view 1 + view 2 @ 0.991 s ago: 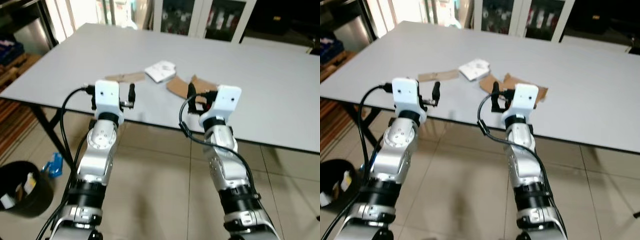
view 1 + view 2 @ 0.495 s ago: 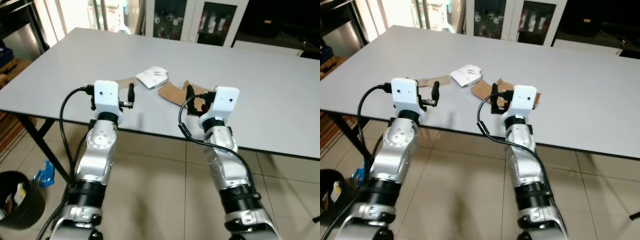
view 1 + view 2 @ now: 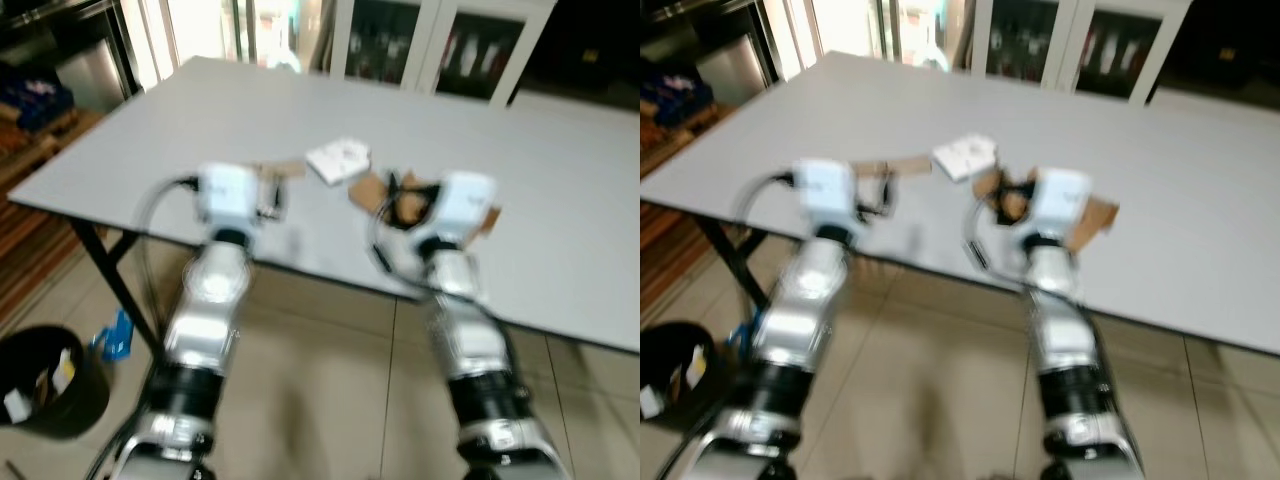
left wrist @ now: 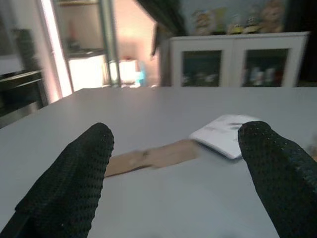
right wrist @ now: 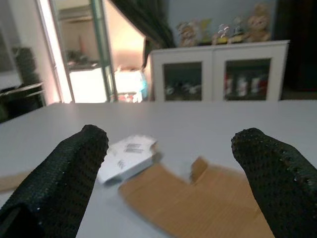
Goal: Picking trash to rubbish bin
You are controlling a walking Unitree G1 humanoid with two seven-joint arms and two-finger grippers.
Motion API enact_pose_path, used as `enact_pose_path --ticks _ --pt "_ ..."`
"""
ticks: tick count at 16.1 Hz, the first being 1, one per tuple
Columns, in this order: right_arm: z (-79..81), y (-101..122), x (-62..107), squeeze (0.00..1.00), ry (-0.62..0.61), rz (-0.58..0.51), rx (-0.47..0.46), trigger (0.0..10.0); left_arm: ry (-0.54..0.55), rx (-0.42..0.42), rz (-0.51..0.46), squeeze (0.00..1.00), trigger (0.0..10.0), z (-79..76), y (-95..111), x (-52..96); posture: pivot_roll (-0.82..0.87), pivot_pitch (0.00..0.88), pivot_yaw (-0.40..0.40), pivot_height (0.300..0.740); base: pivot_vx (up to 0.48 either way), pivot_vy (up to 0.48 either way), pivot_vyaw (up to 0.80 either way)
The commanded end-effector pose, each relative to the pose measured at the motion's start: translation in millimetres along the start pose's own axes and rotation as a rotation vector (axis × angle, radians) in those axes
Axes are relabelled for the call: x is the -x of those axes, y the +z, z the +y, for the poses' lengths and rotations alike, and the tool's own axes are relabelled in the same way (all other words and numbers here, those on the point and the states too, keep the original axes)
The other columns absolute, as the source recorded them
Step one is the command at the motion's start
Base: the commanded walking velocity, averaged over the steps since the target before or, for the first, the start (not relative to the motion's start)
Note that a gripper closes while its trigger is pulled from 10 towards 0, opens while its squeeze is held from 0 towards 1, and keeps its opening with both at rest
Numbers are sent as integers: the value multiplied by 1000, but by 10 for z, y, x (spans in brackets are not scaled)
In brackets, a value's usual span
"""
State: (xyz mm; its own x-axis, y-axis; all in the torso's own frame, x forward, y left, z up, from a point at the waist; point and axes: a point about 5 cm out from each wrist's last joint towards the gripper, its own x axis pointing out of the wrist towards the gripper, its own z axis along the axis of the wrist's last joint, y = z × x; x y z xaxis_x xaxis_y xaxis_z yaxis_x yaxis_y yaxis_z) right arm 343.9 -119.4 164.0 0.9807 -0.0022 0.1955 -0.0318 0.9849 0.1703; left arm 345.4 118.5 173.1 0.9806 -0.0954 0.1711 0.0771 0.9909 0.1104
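Head views, blurred. A grey surface (image 3: 560,150) carried three pieces of trash near its front edge: a white packet (image 3: 338,160), a brown strip (image 4: 148,157) just to the packet's left, and a larger brown cardboard piece (image 5: 198,208) just to its right, partly hidden in the head views behind the right arm.

Both silver arms were raised side by side at the surface's front edge. The left end effector (image 4: 178,178) pointed over the surface toward the strip and the packet, its two black fingers (image 4: 74,178) spread wide with nothing between them. The right end effector (image 5: 168,183) pointed at the cardboard and the packet, its fingers (image 5: 267,173) likewise spread wide and holding nothing. Neither touched the trash.

A black bin (image 3: 45,380) stood on the tiled floor (image 3: 330,380) at the robot's lower left, beyond the surface's corner leg, with scraps visible inside; a blue object (image 3: 117,335) lay just beside it. White glass-door cabinets (image 5: 213,74) stood behind the surface.
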Motion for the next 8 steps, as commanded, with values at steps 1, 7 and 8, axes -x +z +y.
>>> enact_pose_path --ticks 1,7,8 --pt "80 14 -9 0 17 1 -21 10000 24 -17 0 0 10000 89 5 -6 0 51 -66 740 341 0 0" --pt "85 7 -13 0 16 4 -31 10000 15 -23 7 0 10000 84 -6 -5 2 54 -65 740 384 0 -338" --pt "89 3 -9 0 16 5 -31 10000 12 -24 8 0 10000 83 -7 -1 3 54 -64 740 398 0 0"
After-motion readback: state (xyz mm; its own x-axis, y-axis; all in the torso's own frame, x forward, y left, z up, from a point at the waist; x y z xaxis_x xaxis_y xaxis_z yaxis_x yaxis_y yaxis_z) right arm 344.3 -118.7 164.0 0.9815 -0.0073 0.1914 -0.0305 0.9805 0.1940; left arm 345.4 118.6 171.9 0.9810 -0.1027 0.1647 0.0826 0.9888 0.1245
